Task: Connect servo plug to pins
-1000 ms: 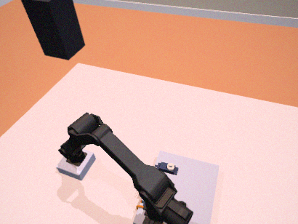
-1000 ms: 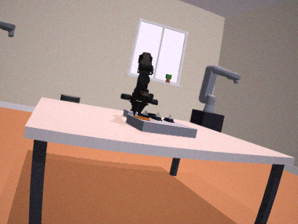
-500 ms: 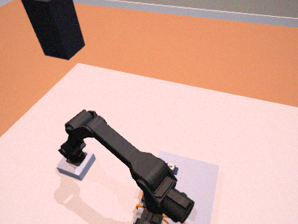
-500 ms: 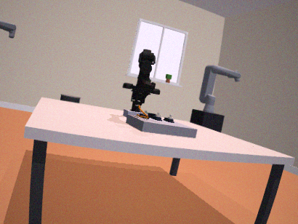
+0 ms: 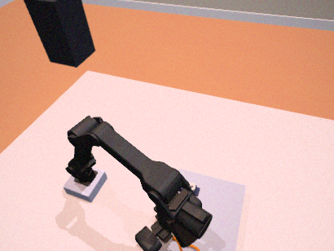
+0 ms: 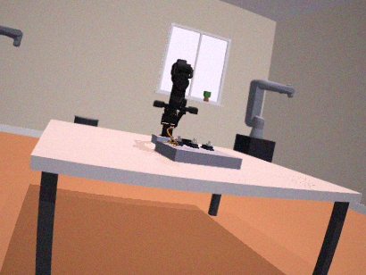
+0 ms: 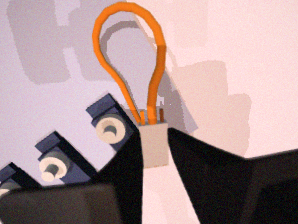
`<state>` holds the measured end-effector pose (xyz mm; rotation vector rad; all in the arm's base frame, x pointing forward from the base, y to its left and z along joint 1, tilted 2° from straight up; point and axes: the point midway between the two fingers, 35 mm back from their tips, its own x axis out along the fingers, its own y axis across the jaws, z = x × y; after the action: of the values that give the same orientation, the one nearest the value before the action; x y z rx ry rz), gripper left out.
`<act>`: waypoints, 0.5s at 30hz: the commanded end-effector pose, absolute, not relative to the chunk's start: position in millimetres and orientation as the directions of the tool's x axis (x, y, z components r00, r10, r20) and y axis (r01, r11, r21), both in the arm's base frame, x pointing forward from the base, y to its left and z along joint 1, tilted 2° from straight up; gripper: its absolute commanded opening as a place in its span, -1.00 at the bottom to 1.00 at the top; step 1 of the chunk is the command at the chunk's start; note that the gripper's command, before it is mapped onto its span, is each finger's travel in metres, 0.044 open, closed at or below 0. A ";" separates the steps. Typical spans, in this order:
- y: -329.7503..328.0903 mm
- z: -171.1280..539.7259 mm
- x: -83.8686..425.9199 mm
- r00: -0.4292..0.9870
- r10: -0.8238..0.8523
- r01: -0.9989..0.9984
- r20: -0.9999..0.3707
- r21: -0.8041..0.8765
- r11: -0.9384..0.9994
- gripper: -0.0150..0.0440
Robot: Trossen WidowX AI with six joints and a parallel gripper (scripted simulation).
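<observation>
The small pale plug (image 7: 155,147) is in the wrist view, upright between the two black fingers, with metal slots at its wire end. My gripper (image 7: 153,135) is shut on it. The orange lead (image 7: 162,55) (image 6: 170,134) leaves the plug's far end, loops up and comes back down beside the left finger. Its shadow lies apart from it, so the plug is held above the surface. A dark blue servo (image 7: 112,102) with a round white horn sits just left of the plug. The holder's pins, the coloured band and the dot cannot be made out; the plug's square holes do not show.
Two more servos (image 7: 52,167) (image 6: 208,145) stand in a row with the first on the raised grey-lavender platform (image 7: 30,110) (image 5: 230,195) (image 6: 205,159). The platform's edge runs close behind the plug in the wrist view, with the pale table (image 7: 272,95) (image 5: 244,134) beyond.
</observation>
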<state>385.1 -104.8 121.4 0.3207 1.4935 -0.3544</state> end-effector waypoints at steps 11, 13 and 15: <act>-88.7 123.6 361.1 0.039 -0.033 0.794 -0.999 0.011 0.607 -0.49; -86.6 123.9 357.7 0.038 -0.032 0.833 -0.999 0.014 0.554 -0.49; -84.5 124.1 354.4 0.038 -0.032 0.867 -0.999 0.017 0.497 -0.49</act>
<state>361.3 -88.4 124.8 0.7122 1.3950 -0.7248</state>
